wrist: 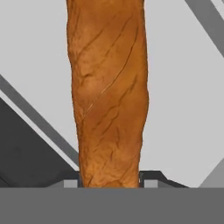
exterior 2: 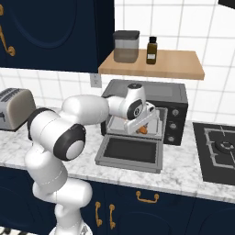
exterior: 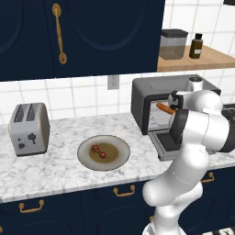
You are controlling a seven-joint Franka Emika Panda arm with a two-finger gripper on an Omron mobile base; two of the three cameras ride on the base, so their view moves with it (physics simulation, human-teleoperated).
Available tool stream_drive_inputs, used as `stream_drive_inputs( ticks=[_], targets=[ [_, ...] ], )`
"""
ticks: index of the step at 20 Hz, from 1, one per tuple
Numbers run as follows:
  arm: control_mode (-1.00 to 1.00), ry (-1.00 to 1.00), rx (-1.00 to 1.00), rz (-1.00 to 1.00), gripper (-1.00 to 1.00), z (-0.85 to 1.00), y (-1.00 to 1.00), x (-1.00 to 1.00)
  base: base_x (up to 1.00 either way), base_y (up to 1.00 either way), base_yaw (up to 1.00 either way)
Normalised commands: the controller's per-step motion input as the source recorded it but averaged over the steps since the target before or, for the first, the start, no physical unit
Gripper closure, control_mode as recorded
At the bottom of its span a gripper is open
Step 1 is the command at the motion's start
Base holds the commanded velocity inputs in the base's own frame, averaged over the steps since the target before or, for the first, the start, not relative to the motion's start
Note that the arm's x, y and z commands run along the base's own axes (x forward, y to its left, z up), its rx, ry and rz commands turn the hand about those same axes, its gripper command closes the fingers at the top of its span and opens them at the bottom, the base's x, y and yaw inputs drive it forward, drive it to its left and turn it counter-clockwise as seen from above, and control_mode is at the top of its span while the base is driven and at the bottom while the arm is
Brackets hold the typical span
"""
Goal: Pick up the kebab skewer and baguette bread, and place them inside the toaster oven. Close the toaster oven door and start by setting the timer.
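- Marble counter (exterior: 55,170) is running under navy cabinets, with a silver toaster (exterior: 29,128) sitting at its left end.
- Plate (exterior: 87,158) is lying mid-counter, carrying the skewer (exterior: 98,151) near its centre.
- Oven (exterior 2: 176,103) is standing to the right below a wooden shelf (exterior 2: 174,66), its door (exterior 2: 131,151) lying dropped flat onto the counter.
- Gripper (wrist: 111,180) is reaching into the oven mouth, its fingers clamping the baguette (wrist: 109,92) on both sides.
- Baguette is sticking out from the fingers, its orange end showing inside the opening, above the door.
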Motion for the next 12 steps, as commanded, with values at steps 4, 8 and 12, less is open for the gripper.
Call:
stream_drive_inputs(
  ticks=[4,8,12],
  targets=[
    [-1.00,0.00,-0.03,0.02,1.00,0.00,-0.06,0.27,0.00,0.00,0.00],
    [-1.00,-0.02,0.03,0.00,1.00,0.00,0.00,0.25,0.00,0.00,0.00],
    [-1.00,-0.08,0.06,0.00,1.00,0.01,0.00,0.36,0.00,0.00,0.00]
  ],
)
